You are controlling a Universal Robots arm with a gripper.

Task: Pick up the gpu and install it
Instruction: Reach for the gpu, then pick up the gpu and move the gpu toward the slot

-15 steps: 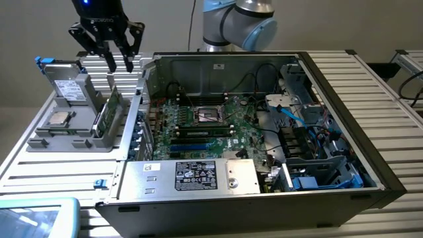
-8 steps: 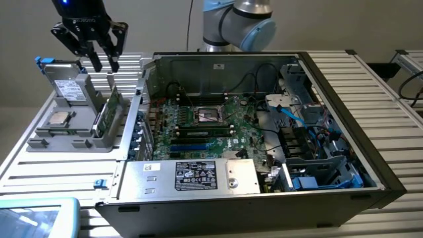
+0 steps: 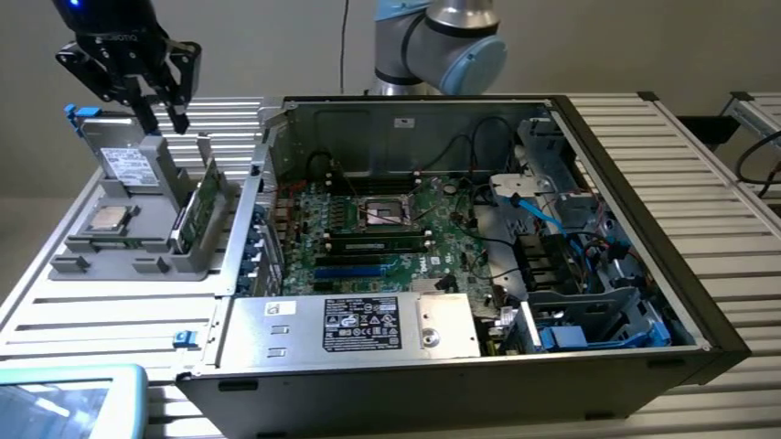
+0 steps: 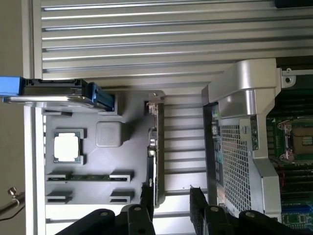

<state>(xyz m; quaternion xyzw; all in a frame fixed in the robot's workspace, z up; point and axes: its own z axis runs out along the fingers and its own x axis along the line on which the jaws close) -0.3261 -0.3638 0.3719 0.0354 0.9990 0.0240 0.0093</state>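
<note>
Hovering spread claw (image 3: 165,126), gpu (image 3: 196,210) edge-on, face hidden

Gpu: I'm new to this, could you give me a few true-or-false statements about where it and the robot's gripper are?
1. The gripper holds the gpu. False: it is open and empty, above the tray.
2. The gpu stands on edge in the tray. True.
3. The case is open, motherboard showing. True.
4. The gpu is plugged into the motherboard. False: it is in the tray beside the case.
</note>
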